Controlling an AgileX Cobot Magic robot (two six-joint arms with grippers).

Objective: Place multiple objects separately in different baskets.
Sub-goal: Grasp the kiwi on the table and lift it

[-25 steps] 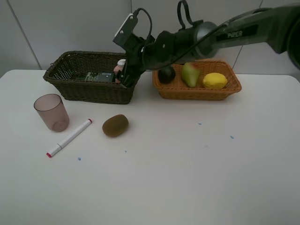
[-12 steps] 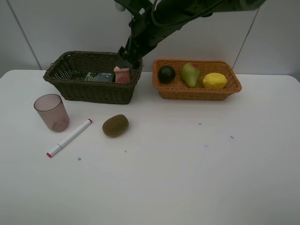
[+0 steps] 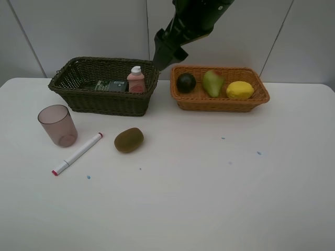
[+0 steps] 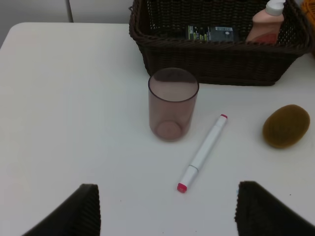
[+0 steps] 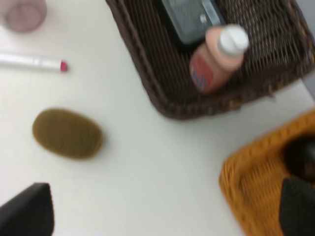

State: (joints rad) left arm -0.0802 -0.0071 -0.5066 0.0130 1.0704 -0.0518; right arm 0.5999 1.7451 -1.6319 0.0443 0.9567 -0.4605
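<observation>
The dark olive-brown basket [image 3: 78,104] holds an upright pink bottle [image 3: 135,80] and a lying dark green box [image 3: 111,86]. The orange basket [image 3: 220,106] holds the mangosteen [image 3: 186,82], pear [image 3: 212,82] and lemon [image 3: 239,90]. The mauve cup [image 3: 57,125], marker [image 3: 77,153] and kiwi [image 3: 129,140] are on the table. My right gripper [image 3: 163,56] is open and empty, raised above the gap between the baskets; its wrist view shows the pink bottle [image 5: 216,61] and kiwi [image 5: 67,133] below. My left gripper [image 4: 167,188] is open and empty, over the table short of the cup [image 4: 173,103] and marker [image 4: 204,151].
The two baskets stand side by side at the back of the white table [image 3: 209,183], close to the wall. A few small blue specks mark the tabletop. The left arm is out of the exterior high view.
My right gripper has let go of the pink bottle and risen up and to the right, out of the dark basket. The bottle now stands upright there. Nothing else moved.
</observation>
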